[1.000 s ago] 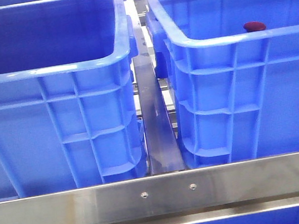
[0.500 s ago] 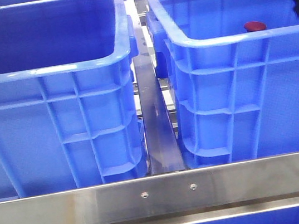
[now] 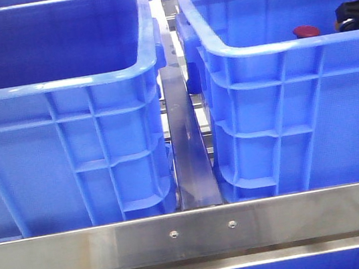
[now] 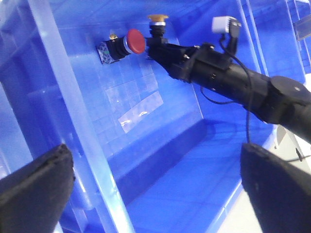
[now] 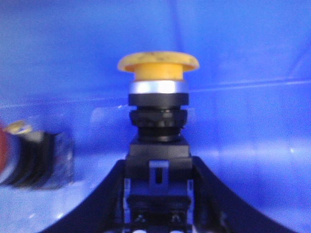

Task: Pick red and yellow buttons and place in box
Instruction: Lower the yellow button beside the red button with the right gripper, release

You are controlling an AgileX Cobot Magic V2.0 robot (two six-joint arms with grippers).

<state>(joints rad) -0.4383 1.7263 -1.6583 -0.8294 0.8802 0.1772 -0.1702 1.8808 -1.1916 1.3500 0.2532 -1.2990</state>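
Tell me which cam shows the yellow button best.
Right wrist view: yellow button fills the frame, its black body clamped in the right gripper. Left wrist view shows it small, beside the red button. Front view shows only a small bit of it, by the gripper at the right edge.

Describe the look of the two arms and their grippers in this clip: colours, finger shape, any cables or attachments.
The right arm is matte black with rounded cylindrical segments, a thin black cable looping alongside it and a small pale grey module near the wrist. The right gripper has glossy black fingers that curve inward. The left gripper shows two broad, blunt black fingers with a matte, slightly rough surface. No markings are legible.
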